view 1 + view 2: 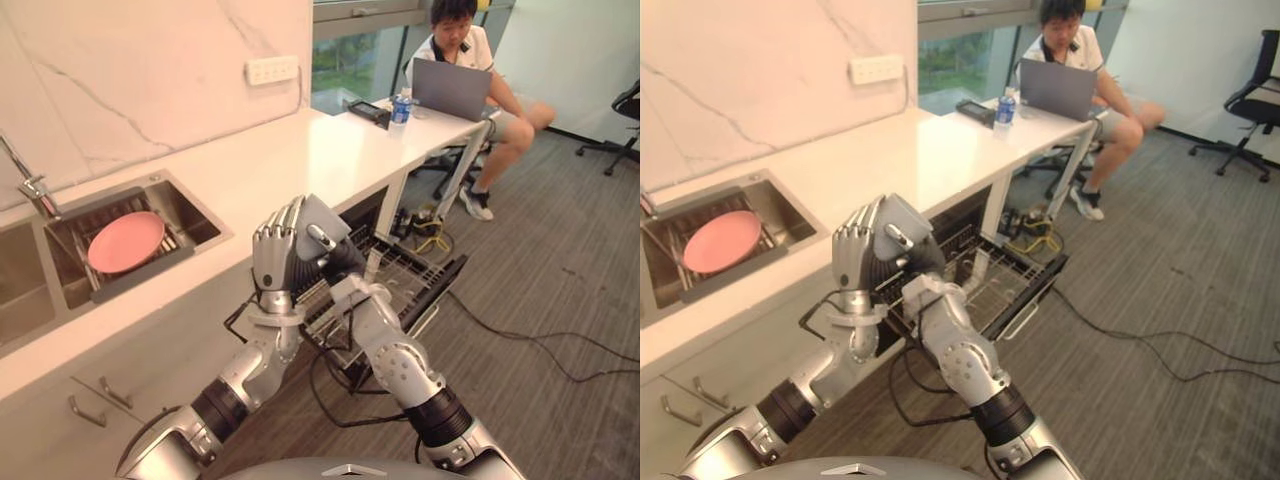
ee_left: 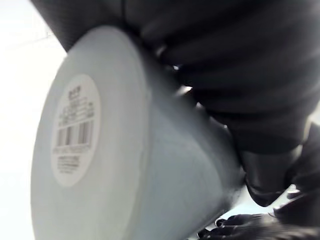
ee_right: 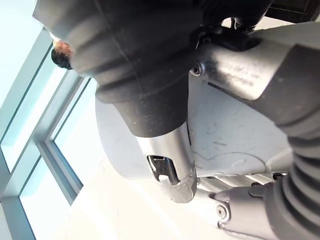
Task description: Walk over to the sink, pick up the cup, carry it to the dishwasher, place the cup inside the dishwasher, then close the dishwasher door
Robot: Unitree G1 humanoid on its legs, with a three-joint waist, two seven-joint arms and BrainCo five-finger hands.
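Observation:
A pale grey cup (image 1: 318, 218) is held up in front of me between both hands, above the counter's front edge. My left hand (image 1: 272, 258) stands upright with its fingers curled round the cup's near side. From the right, my right hand (image 1: 345, 268) grips the same cup, its thumb lying across the wall. In the left wrist view the cup (image 2: 125, 165) shows its base with a barcode label. Below and beyond the hands is the dishwasher (image 1: 440, 290), its door folded down and its wire rack (image 1: 400, 262) pulled out.
A steel sink (image 1: 190, 215) in the white counter holds a pink plate (image 1: 125, 242), with a tap (image 1: 30, 185) beside it. At the counter's far end a person sits at a laptop (image 1: 450, 88) near a water bottle (image 1: 401, 107). An office chair (image 1: 625, 110) stands far right.

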